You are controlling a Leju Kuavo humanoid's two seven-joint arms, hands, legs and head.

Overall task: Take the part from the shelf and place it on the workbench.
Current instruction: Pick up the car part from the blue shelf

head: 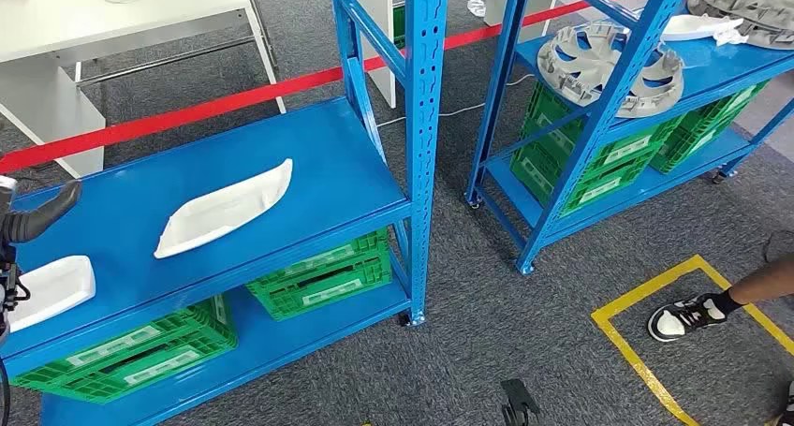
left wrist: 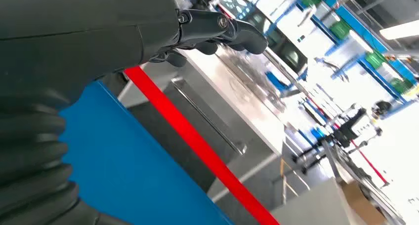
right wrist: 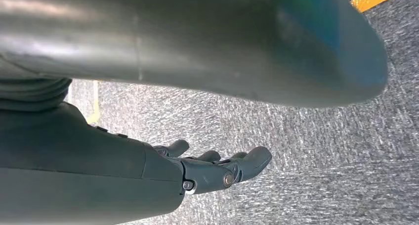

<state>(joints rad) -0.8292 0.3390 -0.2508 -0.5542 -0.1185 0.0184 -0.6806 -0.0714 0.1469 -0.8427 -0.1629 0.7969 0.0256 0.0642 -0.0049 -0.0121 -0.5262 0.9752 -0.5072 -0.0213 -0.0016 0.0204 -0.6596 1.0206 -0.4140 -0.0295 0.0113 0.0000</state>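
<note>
Over the blue shelf (head: 309,178), the left hand (head: 37,215) hangs empty, fingers apart, positioned to reach the white part (head: 225,208); right hand (right wrist: 217,168) hangs open.

We see a blue shelf (head: 309,154) carrying two white parts: a long pointed part (head: 225,209) near its middle and a smaller white part (head: 51,290) at its left end. Green crates (head: 323,276) sit on the tier below. A second blue shelf (head: 740,66) holds what look like grey wheel covers (head: 609,66).
</note>
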